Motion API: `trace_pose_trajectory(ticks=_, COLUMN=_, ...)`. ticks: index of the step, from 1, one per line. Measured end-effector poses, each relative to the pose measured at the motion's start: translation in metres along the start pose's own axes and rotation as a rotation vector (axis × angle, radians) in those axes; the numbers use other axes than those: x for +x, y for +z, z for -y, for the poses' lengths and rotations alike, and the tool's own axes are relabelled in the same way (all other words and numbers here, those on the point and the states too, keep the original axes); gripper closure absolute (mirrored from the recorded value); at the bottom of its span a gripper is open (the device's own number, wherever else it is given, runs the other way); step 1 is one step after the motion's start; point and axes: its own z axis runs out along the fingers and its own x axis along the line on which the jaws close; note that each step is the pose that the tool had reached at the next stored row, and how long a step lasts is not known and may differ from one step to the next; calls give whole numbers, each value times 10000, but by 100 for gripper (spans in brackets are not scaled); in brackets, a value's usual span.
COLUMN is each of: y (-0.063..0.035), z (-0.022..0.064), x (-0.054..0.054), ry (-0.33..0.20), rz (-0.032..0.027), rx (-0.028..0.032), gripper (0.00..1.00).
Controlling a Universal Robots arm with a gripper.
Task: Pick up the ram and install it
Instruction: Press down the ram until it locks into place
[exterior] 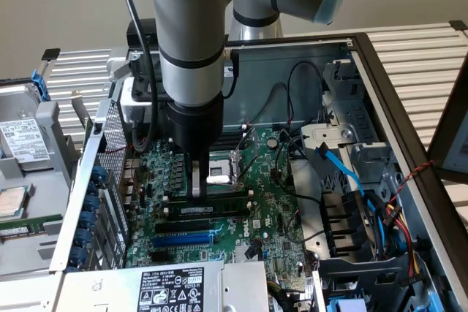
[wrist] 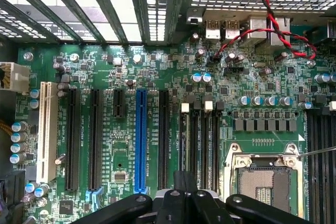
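The ram (exterior: 219, 210) is a dark-green stick with a small white label. It stands in the memory slot closest to the black expansion slot on the motherboard (exterior: 274, 210). In the wrist view the ram (wrist: 182, 140) runs edge-on between white slot latches. My gripper (exterior: 198, 193) points straight down, shut, with its tips on the ram's top edge, off-centre towards the exterior view's left. From the wrist camera the gripper (wrist: 184, 181) covers the near end of that slot. The contact itself is hidden by the fingers.
A blue expansion slot (exterior: 183, 238) (wrist: 140, 140) lies two slots from the ram. The open CPU socket (exterior: 219, 174) (wrist: 265, 182) sits just beyond the memory slots. A red-black twisted wire (wrist: 273, 30), a blue cable (exterior: 340, 169) and the case walls (exterior: 395, 100) crowd the surroundings.
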Motion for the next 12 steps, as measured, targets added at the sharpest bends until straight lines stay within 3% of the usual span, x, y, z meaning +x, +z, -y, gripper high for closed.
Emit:
trace_pose_trajectory(ticks=3, y=-20, z=2, x=-3, ry=-4, rz=18, rx=18, gripper=89)
trace_pose_trajectory(ticks=7, y=-180, z=-5, x=3, ry=-3, rz=18, rx=1, gripper=89)
trace_pose_trajectory(ticks=12, y=-215, z=94, x=28, ry=-30, rz=125, rx=-4, gripper=89)
